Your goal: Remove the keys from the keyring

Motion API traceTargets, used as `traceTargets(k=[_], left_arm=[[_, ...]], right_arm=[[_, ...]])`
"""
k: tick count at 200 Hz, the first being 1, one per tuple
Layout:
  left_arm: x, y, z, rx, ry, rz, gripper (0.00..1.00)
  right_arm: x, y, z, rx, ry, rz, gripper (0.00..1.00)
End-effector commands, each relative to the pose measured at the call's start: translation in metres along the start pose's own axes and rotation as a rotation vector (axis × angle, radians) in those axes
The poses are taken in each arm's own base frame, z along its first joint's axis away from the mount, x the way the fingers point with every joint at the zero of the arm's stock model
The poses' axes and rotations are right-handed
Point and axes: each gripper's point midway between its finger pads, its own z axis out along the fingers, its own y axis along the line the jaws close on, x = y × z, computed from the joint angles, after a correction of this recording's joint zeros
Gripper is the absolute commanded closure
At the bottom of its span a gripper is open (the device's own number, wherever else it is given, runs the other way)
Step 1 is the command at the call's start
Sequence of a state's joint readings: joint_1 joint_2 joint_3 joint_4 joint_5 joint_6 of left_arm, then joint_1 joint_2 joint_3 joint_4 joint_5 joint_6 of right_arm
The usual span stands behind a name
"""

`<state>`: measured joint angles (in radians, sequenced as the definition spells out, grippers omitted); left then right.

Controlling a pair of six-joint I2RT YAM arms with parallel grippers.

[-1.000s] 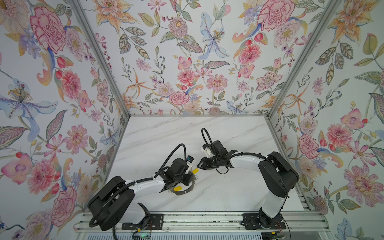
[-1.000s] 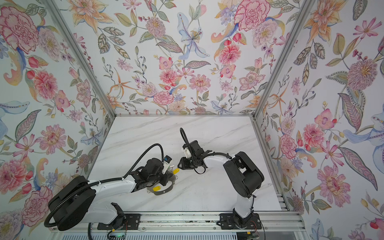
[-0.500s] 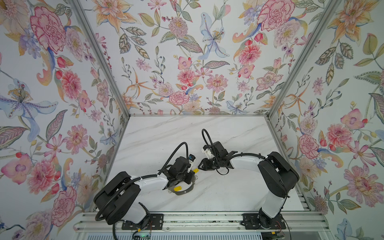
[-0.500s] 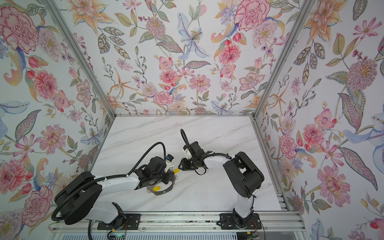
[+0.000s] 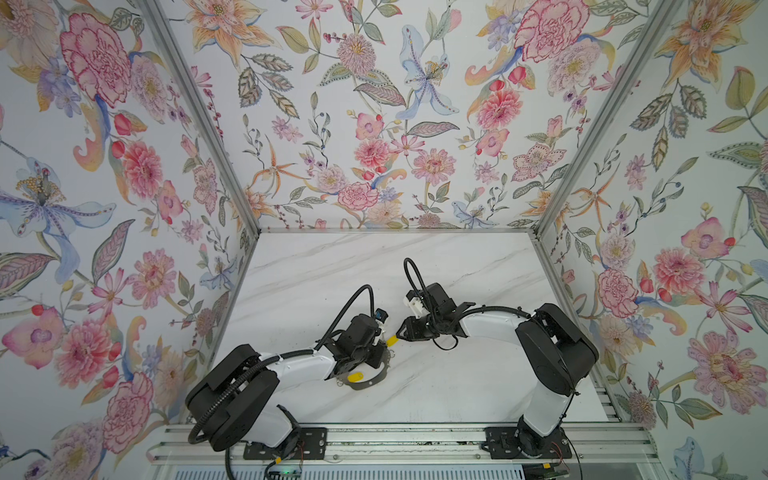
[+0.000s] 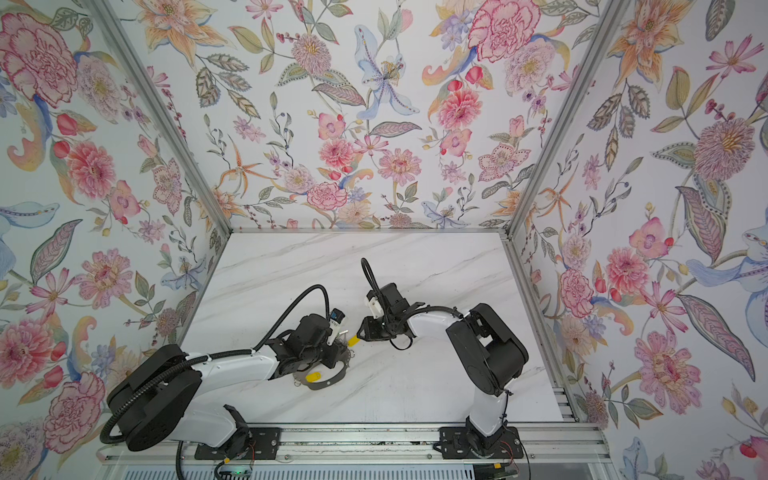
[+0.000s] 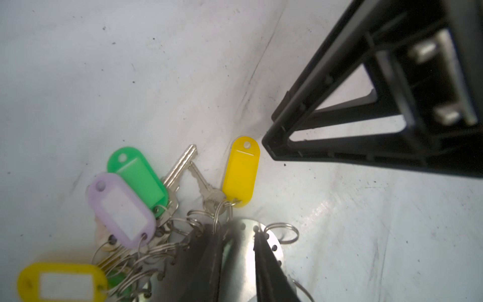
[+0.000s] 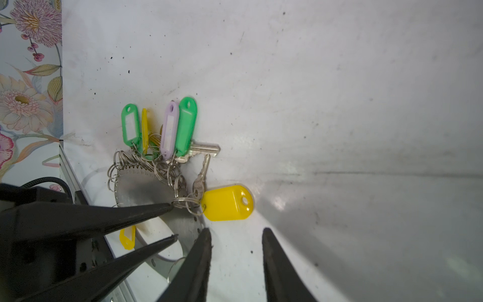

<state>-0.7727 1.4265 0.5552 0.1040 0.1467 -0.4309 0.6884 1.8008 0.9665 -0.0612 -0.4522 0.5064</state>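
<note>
The keyring (image 8: pixel 146 188) lay flat near the tabletop's (image 5: pixel 457 386) front edge, left of middle, with the keys (image 8: pixel 203 150) fanned off its rim. The left gripper (image 8: pixel 173 221) had its jaws slightly spread over the plate. The right gripper (image 8: pixel 236 231) had its jaws spread and empty, just beside a yellow tag (image 8: pixel 227 202). The tags' white label slips (image 7: pixel 122 211) looked blank.

Floral-papered walls (image 5: pixel 374 124) enclose a white marble-veined worktop (image 5: pixel 332 266), framed by aluminium corner posts (image 5: pixel 199 124) and evenly lit.

The flat grey metal ring plate (image 8: pixel 141 187) looks brushed, silver metal keys (image 8: pixel 203 150) shiny, yellow oval plastic tag (image 8: pixel 226 202) glossy, white tabletop (image 8: pixel 339 104) smooth.
</note>
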Motion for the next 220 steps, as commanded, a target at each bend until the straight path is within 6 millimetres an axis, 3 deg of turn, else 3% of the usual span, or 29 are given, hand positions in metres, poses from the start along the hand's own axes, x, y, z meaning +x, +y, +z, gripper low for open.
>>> traceTargets(k=[1,33,119,220], left_arm=[[-0.012,0.002,-0.012,-0.035,-0.046,-0.01,0.74],[-0.012,0.005,-0.015,-0.049,-0.061,-0.033,0.74],[0.014,-0.005,0.014,0.024,0.045,-0.05,0.8],[0.003,0.008,-0.002,-0.054,-0.003,-0.063,0.7]], right_arm=[[-0.004,-0.001,-0.004,0.003,-0.027,0.004,0.65],[-0.004,0.001,-0.002,-0.001,-0.027,0.002,0.65],[-0.003,0.001,-0.004,0.002,-0.027,-0.002,0.65],[-0.002,0.0,-0.002,0.005,-0.022,-0.001,0.65]])
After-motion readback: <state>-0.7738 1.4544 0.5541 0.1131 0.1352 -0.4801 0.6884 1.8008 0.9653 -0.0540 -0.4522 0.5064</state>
